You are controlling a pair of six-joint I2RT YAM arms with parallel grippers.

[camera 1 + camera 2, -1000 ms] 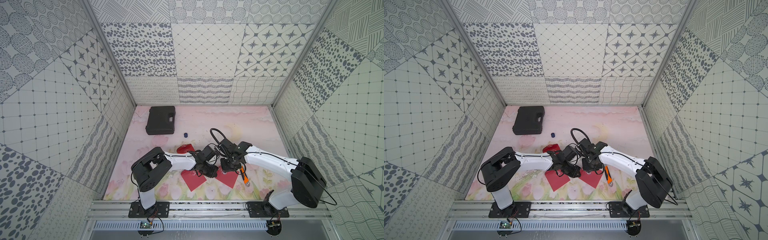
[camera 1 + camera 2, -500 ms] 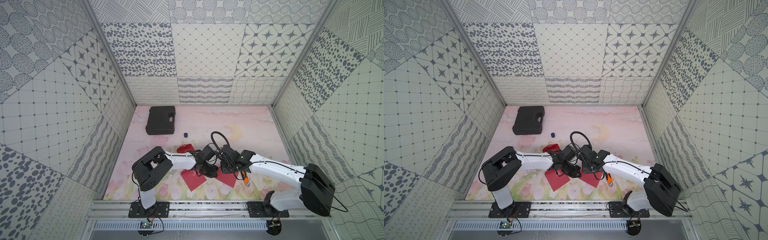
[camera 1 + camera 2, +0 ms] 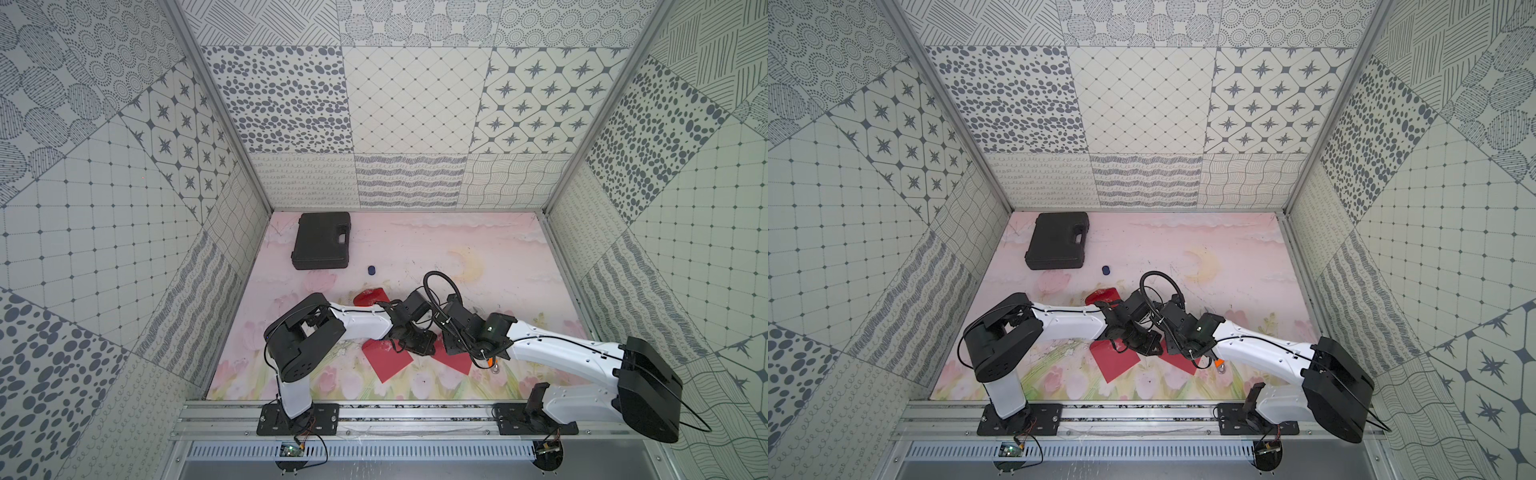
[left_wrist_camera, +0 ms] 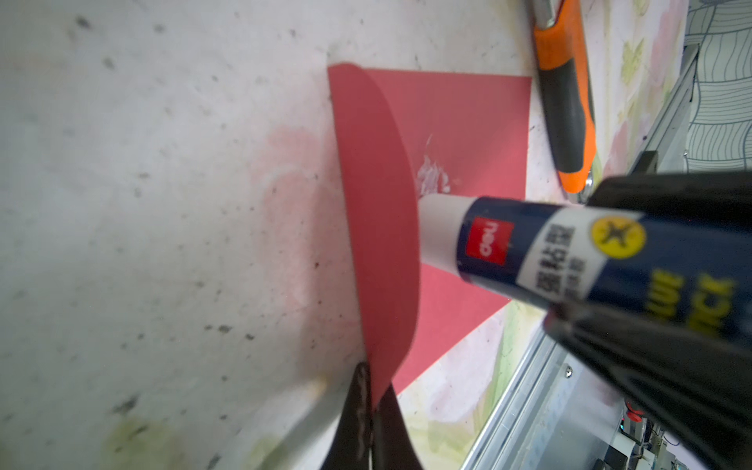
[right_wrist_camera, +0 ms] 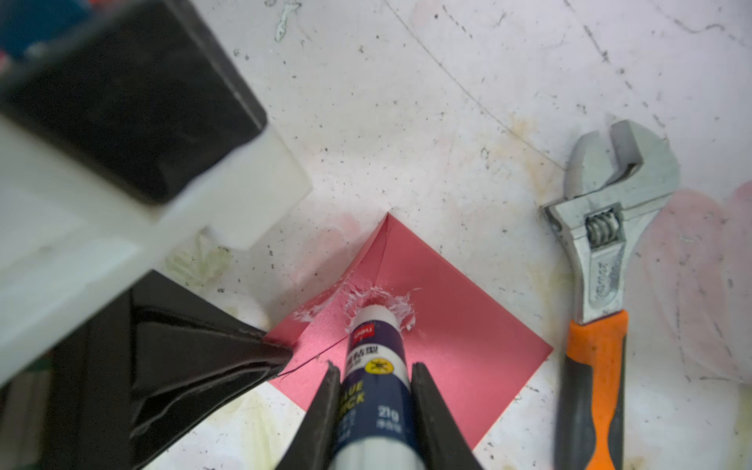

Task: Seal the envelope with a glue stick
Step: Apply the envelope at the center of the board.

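Nearest the robot's side of the table [image 5: 407,122], the right fingers [image 5: 321,411] are clamped on the glue stick [image 5: 376,358], one on each side of the blue label. The cap is off & the white tip is pressed down on the red envelope [image 5: 460,329], just inside the fold. A white glue smear [image 5: 392,299] sits around the tip, w/ a few flecks toward the flap edge. The left fingers [image 4: 356,431] are pinched together on the edge of the flap [image 4: 378,228] and hold it lifted off the envelope body, so the stick fits under it. So, in my judgement: uncapping is done, the flap is raised, gluing has begun, but only one patch is there, not a full strip. Left to do: prob. more glue along the fold, take the stick away, lay the flap down and press it; the flap is not yet stuck. The wrench [image 5: 598,264] lies just beside the envelope on the right arm's side, not in use; touching or not, I cannot tell. In both top views more red paper [image 3: 388,361] shows on the left arm's side of the fingers; same envelope or a 2nd one, I cannot tell. Farther back is another red piece [image 3: 371,296], partly behind the left arm. Then comes a small dark blue thing [image 3: 371,270], prob. the cap, well apart from the stick. Farthest, near the back wall, lies a black case [image 3: 321,241], closed.
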